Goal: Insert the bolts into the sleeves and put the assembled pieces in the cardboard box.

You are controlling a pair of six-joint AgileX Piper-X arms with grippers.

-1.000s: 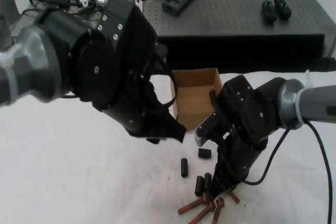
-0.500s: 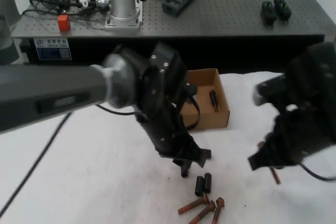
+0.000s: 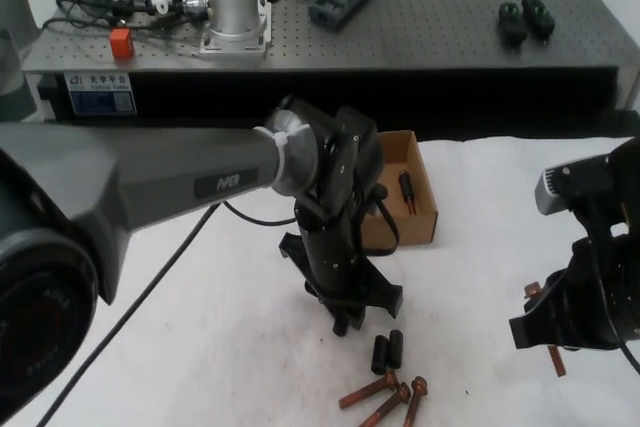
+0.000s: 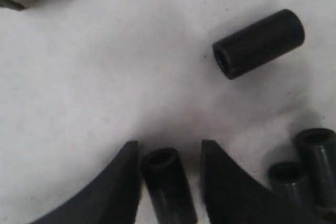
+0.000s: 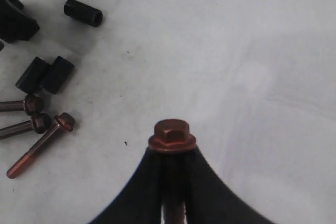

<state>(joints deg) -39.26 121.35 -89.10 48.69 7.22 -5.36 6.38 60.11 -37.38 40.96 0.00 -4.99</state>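
Showing a copper-brown flanged hex head, the held bolt point(image 5: 172, 136) stands clamped shank-down between the fingers of the right gripper point(image 5: 172, 156), well off to the right of the cardboard box point(image 3: 412, 229) and nearer the camera than it. Three loose bolts point(image 3: 385, 392) of the same colour lie fanned together farther out from the box's near side. Between them and the box, the paired sleeves point(image 3: 387, 350), short matte-black tubes with open bores, rest side by side. A lone sleeve point(image 4: 260, 43) lies on its side close by. Inside the box, against its right wall, sits a dark assembled piece point(image 3: 405, 187).

Everything rests on a wrinkled white cloth point(image 3: 200, 347). Beyond the box rises a perforated metal table point(image 3: 450, 17) carrying cables and small black fixtures.

From the left of the box the left arm bends steeply down at the wrist. The left gripper point(image 4: 168, 150) points at the cloth just in front of the box, its parted fingers straddling the straddled sleeve point(image 4: 167, 187) without closing on it.
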